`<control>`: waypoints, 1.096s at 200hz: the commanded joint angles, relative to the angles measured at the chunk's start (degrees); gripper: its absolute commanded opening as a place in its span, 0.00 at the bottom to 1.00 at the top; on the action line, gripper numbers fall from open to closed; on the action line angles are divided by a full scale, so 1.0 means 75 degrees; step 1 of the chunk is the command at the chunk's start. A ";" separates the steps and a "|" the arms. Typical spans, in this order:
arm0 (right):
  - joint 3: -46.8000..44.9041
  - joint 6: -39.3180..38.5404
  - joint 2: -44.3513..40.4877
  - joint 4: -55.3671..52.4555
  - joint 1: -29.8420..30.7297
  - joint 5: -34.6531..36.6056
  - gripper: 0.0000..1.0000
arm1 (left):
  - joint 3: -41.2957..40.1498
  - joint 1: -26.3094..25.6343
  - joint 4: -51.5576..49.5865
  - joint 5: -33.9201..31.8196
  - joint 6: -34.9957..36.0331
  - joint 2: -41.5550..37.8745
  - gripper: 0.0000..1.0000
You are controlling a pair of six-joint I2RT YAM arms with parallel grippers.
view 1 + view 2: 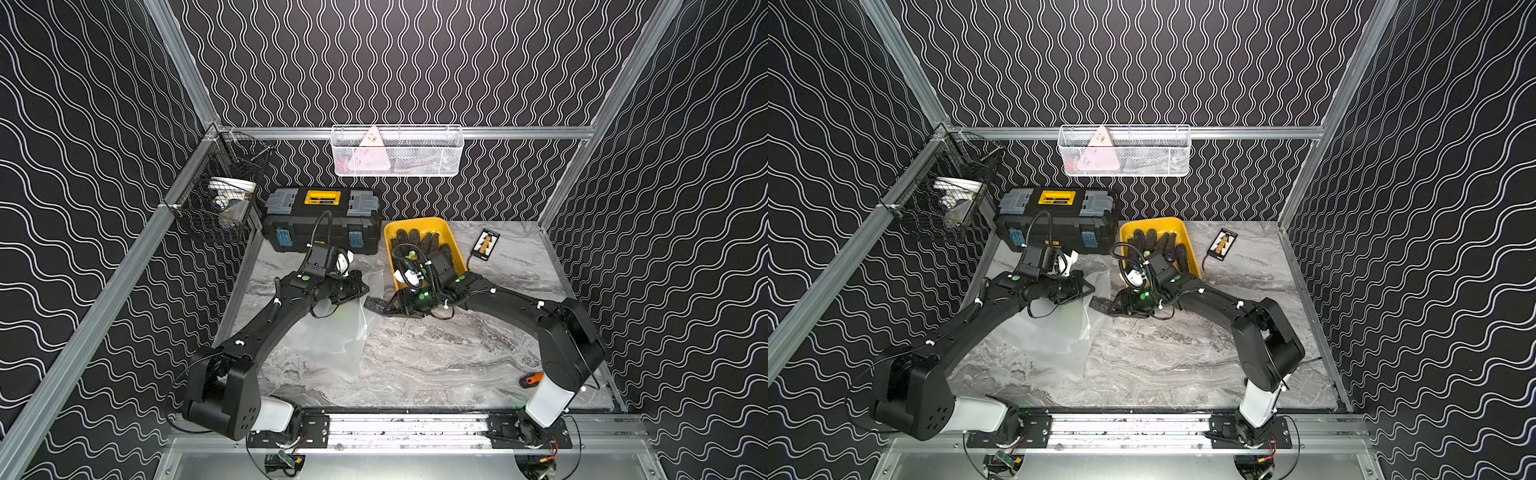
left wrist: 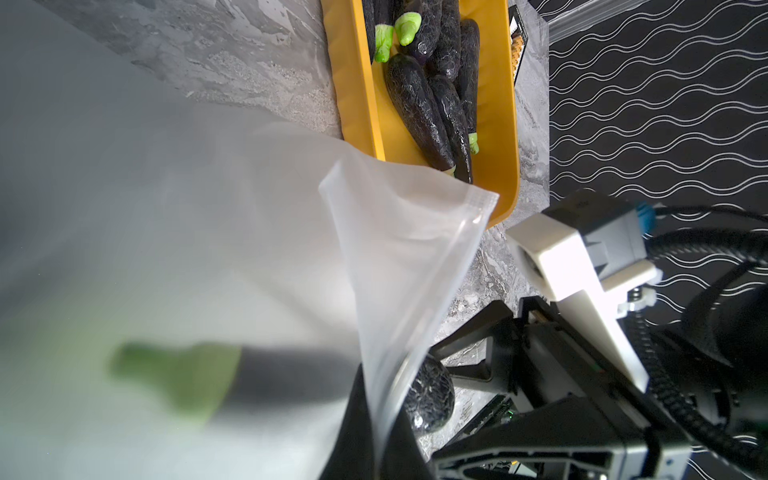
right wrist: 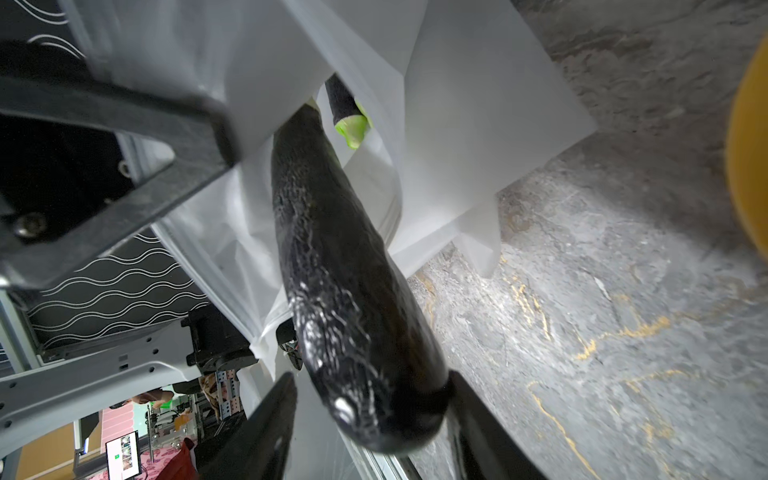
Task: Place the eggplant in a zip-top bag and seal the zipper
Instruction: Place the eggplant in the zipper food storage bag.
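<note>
While both top views show the left end effector pinched together on the lip of the zip-top bag and the right end effector feeding the eggplant into its mouth, hold that mouth lifted. Left wrist: blunt end outside the bag, green stem blurred through the film. Right wrist: jaws straddle the blunt end; squeezing or slack, I cannot tell. Push straight and deeper before release. Writing on toolbox and card: unreadable.
</note>
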 commanded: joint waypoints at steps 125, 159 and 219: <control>0.2166 -0.0663 0.0417 -0.1914 0.0049 0.0309 0.28 | 0.0529 -0.0063 -0.0639 0.0303 0.0879 -0.0390 0.00; 0.2487 -0.0671 0.0579 -0.2011 0.0189 0.0530 0.28 | 0.0618 -0.0157 -0.0747 0.0433 0.0950 -0.0333 0.00; 0.3545 -0.0749 0.1231 -0.2566 0.0525 0.1752 0.40 | 0.0578 -0.0161 -0.0377 0.0965 0.0486 -0.0425 0.00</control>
